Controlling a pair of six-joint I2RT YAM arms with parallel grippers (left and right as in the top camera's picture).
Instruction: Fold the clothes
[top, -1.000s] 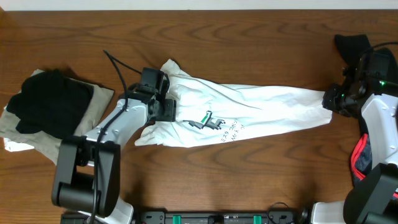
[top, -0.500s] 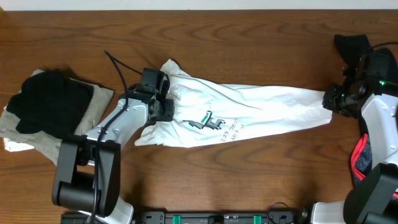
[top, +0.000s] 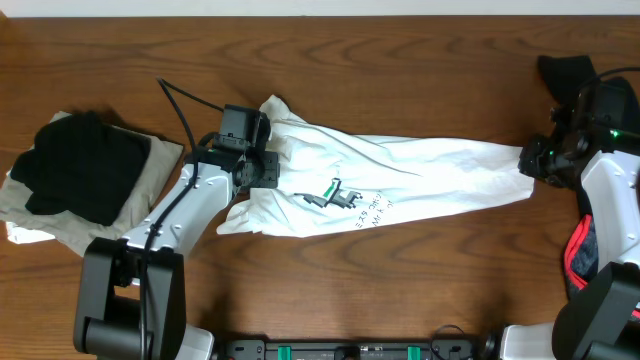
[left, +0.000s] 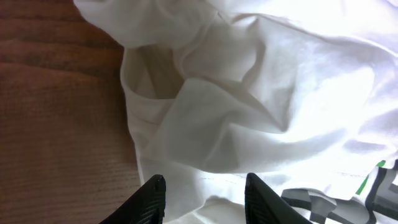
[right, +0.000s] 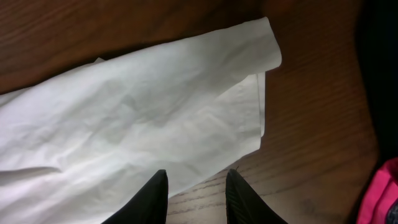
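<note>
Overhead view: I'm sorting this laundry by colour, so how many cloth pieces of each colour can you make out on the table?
White T-shirt: 1
Black garment: 1
Beige cloth under it: 1
Black, red-trimmed garment, partly hidden by the right arm: 1
White cloth peeking out under the beige one: 1
Total: at least 5

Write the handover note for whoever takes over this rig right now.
Left gripper: fingers apart over the bunched left end of the white T-shirt; whether it grips cannot be told.
Right gripper: fingers apart at the shirt's right end; grip likewise unclear.
The shirt lies stretched lengthwise on the table, crumpled, logo up, not yet folded.
A black garment sits on a beige cloth at the left; a black, red-trimmed garment lies by the right arm.
Left to do: flatten and fold the shirt, then the rest.
</note>
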